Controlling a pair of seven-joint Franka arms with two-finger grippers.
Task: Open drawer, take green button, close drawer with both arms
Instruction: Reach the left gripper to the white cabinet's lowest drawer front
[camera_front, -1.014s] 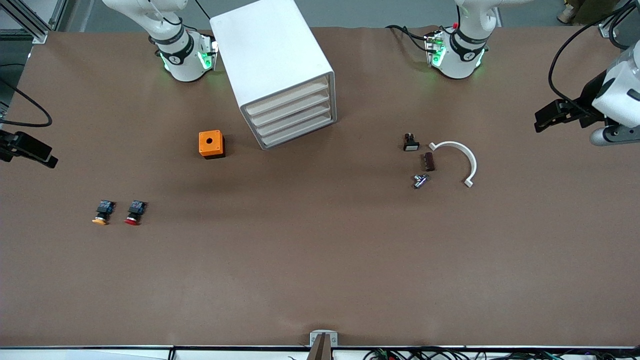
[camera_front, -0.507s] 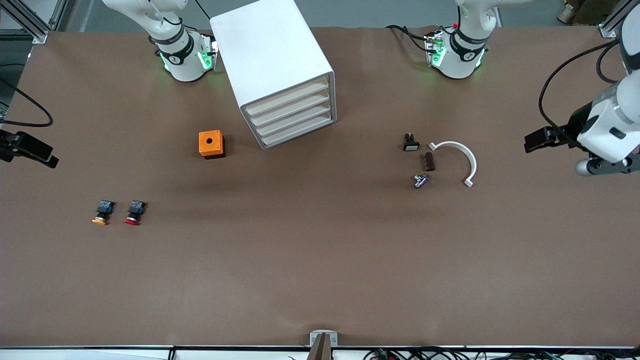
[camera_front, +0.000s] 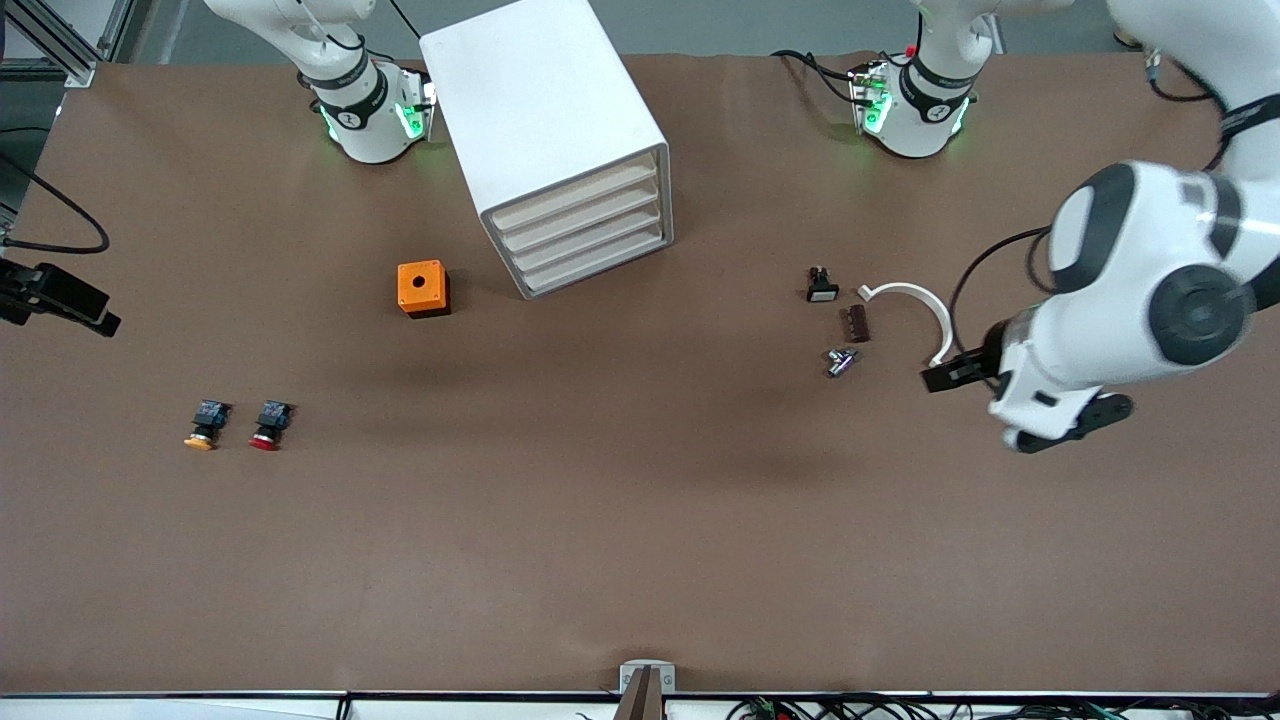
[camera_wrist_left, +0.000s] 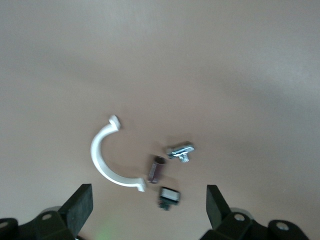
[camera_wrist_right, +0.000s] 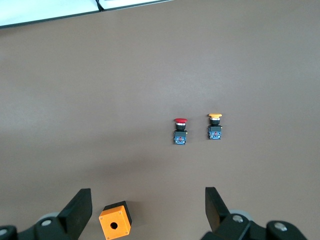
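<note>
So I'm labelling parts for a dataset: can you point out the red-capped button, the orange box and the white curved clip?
red-capped button (camera_front: 268, 424), front view, on its body.
orange box (camera_front: 421, 286), front view, on its top face.
white curved clip (camera_wrist_left: 101, 162), left wrist view, on the arc's middle.

the left arm reaches in from its base, elbow bent high, forearm angled down over its own end of the table. the left gripper (camera_front: 935, 378) hangs in the air, wrist tilted downward, jaws spread wide with nothing between them; its fingers (camera_wrist_left: 80, 206) stand well apart. the right gripper (camera_front: 95, 318) hangs at the table's edge, at the right arm's end, jaws likewise spread and empty; this arm waits.
</note>
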